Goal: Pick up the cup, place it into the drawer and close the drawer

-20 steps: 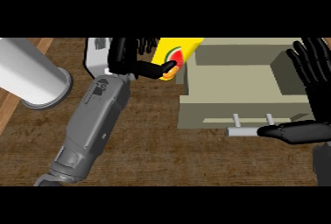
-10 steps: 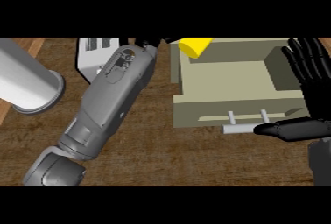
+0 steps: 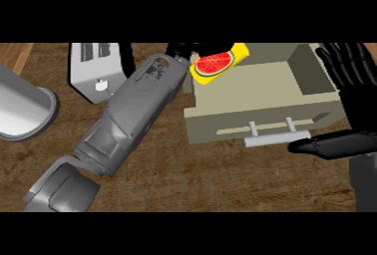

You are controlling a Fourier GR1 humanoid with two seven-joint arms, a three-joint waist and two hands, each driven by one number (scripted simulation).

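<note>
Grasping the cup with the curled fingers of the left hand, up at the table's far edge, over the far-left corner of the open drawer. Resting the right hand at the right edge, fingers straight and released, thumb just beside the drawer handle. Toaster near the far-left corner.

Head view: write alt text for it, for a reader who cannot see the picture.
The robot's left hand holds a yellow cup with a watermelon picture over the far left corner of an open beige drawer. The right hand rests open at the drawer's right side; a toaster and a grey cylinder stand to the left on the wooden counter.
</note>
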